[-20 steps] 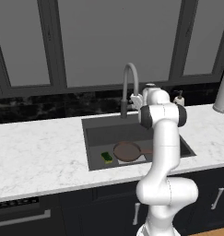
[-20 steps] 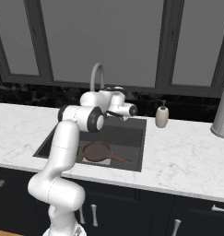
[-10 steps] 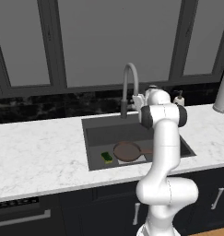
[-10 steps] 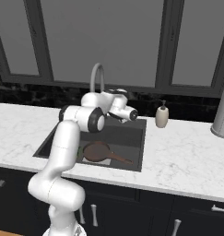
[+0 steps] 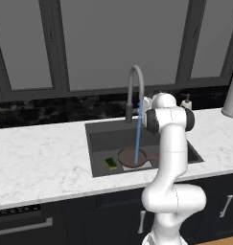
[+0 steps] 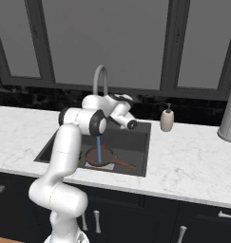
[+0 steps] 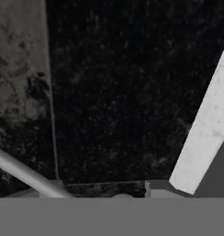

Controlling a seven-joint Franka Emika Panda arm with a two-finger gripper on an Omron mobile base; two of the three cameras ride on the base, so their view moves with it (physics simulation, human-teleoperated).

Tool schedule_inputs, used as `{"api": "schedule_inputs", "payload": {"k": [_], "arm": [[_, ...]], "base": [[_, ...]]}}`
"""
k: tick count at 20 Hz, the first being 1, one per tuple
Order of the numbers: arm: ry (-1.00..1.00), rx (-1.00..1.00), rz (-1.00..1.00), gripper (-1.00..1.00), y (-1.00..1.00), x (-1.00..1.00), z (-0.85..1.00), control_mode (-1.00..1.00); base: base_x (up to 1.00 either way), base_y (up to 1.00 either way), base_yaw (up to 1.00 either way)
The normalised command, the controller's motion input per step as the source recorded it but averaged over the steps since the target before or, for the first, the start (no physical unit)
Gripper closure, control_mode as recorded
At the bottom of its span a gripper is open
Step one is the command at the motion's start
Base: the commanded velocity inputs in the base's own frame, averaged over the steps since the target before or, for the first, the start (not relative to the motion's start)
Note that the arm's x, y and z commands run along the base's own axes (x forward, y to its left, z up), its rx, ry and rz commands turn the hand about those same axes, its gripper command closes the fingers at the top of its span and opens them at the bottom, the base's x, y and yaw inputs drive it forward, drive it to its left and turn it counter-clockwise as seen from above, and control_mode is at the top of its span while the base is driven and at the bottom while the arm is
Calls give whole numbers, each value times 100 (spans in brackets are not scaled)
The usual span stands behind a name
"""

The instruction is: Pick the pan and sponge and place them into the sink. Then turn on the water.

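The dark grey sink (image 5: 98, 143) (image 6: 140, 147) holds the reddish-brown pan (image 5: 130, 158) (image 6: 107, 158) on its floor, handle pointing right. The green-topped sponge (image 5: 111, 163) lies just left of the pan. A thin blue stream of water (image 5: 138, 136) (image 6: 99, 148) falls from the gooseneck faucet (image 5: 133, 83) (image 6: 99, 76) onto the pan. My gripper (image 5: 146, 104) is up at the faucet's base behind the sink, aimed at the back wall; its fingers are hidden by the arm. In the hand view a grey rod (image 7: 26, 174) crosses the lower left.
A soap dispenser (image 5: 186, 102) (image 6: 167, 119) stands behind the sink's right corner. A grey canister (image 5: 231, 95) (image 6: 229, 116) sits at the far right of the white marble counter (image 5: 41, 153). The black backsplash (image 7: 132, 92) is close ahead of the hand.
Water now runs from the faucet into the sink; no stream showed before. The wrist has turned slightly downward at the faucet base.
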Motion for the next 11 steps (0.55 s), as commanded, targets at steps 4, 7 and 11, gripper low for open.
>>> {"api": "schedule_inputs", "payload": {"k": [4, 7, 11], "arm": [[0, 9, -19, 100, -11, -2, 0, -100], [0, 0, 0, 100, 0, 0, 0, -100], [0, 0, 0, 100, 0, 0, 0, -100]], "base": [[0, 0, 0], [0, 0, 0], [0, 0, 0]]}}
